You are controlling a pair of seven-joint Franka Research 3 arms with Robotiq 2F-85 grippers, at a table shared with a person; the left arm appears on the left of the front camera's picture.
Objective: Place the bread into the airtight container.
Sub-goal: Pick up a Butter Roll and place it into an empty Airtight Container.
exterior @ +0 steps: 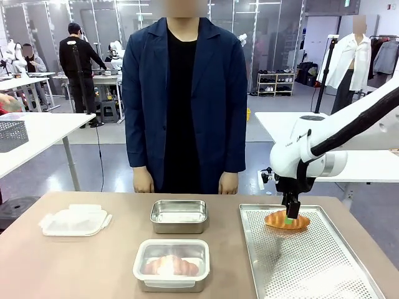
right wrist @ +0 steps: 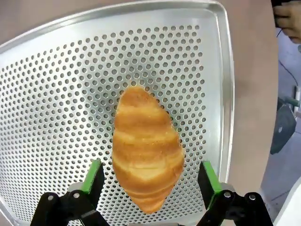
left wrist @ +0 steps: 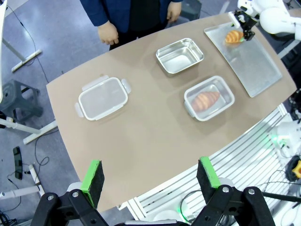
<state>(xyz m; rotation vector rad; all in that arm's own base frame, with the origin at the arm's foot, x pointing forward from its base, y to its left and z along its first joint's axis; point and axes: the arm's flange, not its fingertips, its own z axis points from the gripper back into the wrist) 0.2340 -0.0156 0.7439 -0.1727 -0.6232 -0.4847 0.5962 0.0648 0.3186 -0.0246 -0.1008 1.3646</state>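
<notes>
bread (right wrist: 146, 153) lies untouched between wide-open jaws of right gripper (right wrist: 150, 170)

Work surface: brown table with rounded corners (exterior: 93, 261). Right section — rectangular perforated silver metal tray (exterior: 324, 268), lying flat on the table. Far side: person in a dark blue coat over a black top (exterior: 184, 93), standing. Background left — white table (exterior: 50, 128) carrying a grey mesh basket (exterior: 12, 134)
</notes>
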